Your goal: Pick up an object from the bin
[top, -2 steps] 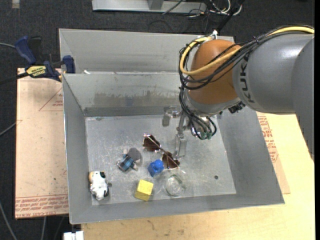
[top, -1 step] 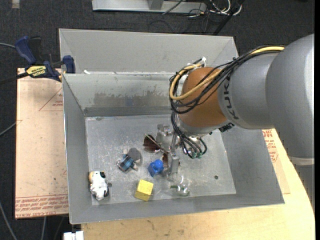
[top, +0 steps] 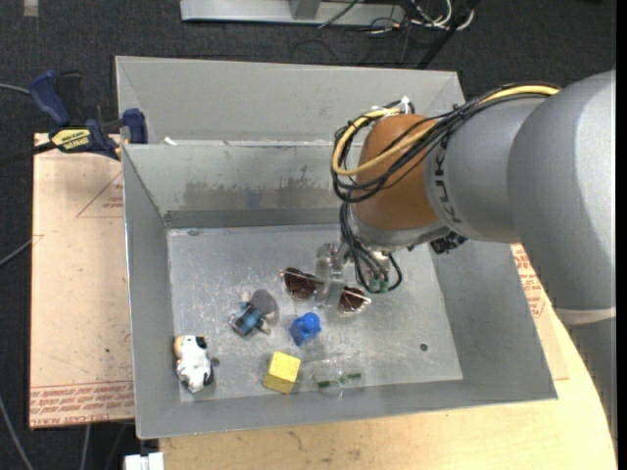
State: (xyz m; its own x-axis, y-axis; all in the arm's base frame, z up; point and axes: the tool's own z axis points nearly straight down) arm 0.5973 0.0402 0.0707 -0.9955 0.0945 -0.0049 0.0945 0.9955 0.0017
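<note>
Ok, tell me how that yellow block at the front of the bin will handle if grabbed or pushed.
The yellow block has flat faces, so it will probably slide, not roll. It looks small and solid, likely light and stiff. Square edges should give a firm grip.

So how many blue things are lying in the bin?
2. A blue and grey toy left of centre on the bin floor, and a small blue piece just to its right. More may be hidden beneath the arm.

Grey arm [top: 549, 164], orange wrist cover [top: 394, 169], yellow-and-black cables [top: 340, 153], silver gripper [top: 331, 284]
</note>
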